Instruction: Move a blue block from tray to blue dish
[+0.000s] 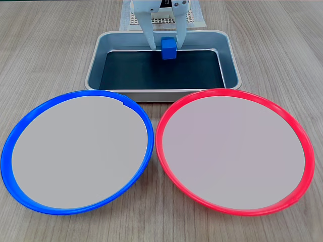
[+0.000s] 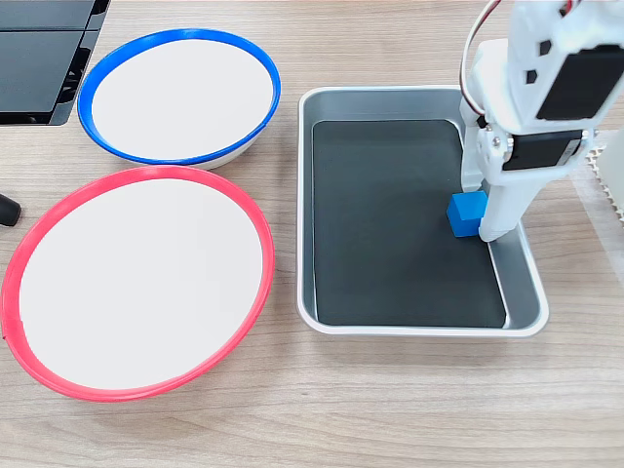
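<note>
Two plates wait on the bench as the gripper [image 1: 164, 46] clamps the blue block [image 1: 168, 49] over the tray [image 1: 163, 92]. The block hangs at the tray's far edge, apparently lifted for carrying to the blue dish [image 1: 75, 151].

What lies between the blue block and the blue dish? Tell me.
Bare dark tray floor, the tray's rim, then a strip of wooden table separate blue block and blue dish, in both fixed views.

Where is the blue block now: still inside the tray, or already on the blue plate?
Inside the tray. The blue block sits between the claw fingers at the tray's far edge; the blue plate holds nothing.
</note>
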